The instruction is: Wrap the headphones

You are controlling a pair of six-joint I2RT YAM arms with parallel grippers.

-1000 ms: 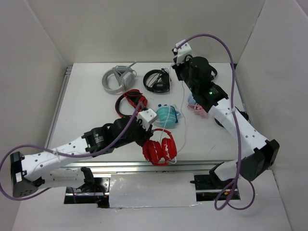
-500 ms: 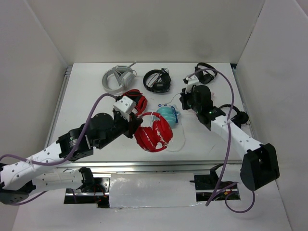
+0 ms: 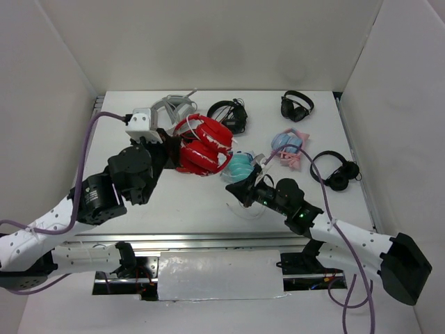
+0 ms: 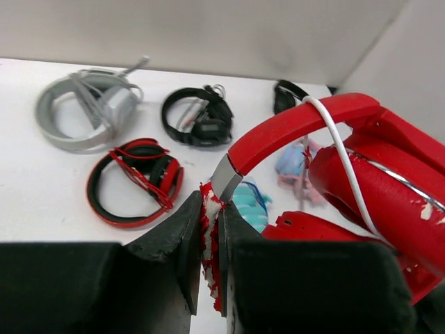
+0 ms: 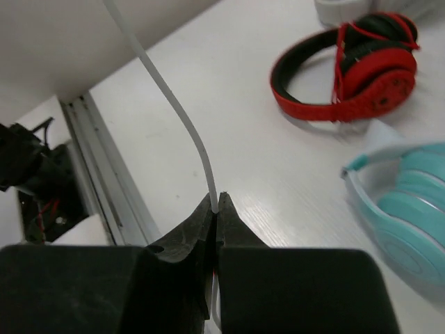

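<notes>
The left jaws are clamped tight on a frayed red cushion edge of the glossy all-red over-ear headphones (image 3: 203, 145), holding them up off the white tabletop (image 3: 182, 203) left of centre, above the red-and-black hoop headphones (image 4: 135, 182). A thin white cable (image 5: 177, 111) crosses the red headband and runs to the right jaws. These are pinched fully closed on it low over the near middle of the tabletop, just on the near side of the teal plastic headphones (image 3: 242, 167). The aluminium rail (image 3: 208, 239) along the near edge lies a short way in front of the right jaws. Toward the far edge, the grey hoop headphones (image 3: 167, 111) and a black wired pair (image 3: 226, 117) sit close behind the raised red earcups. A pale blue-and-pink pair (image 3: 287, 146) and two more black pairs (image 3: 297, 104) (image 3: 335, 170) crowd the right side, near the white right wall (image 3: 403, 104). Bare tabletop shows along the left rail and in the near-right corner.
</notes>
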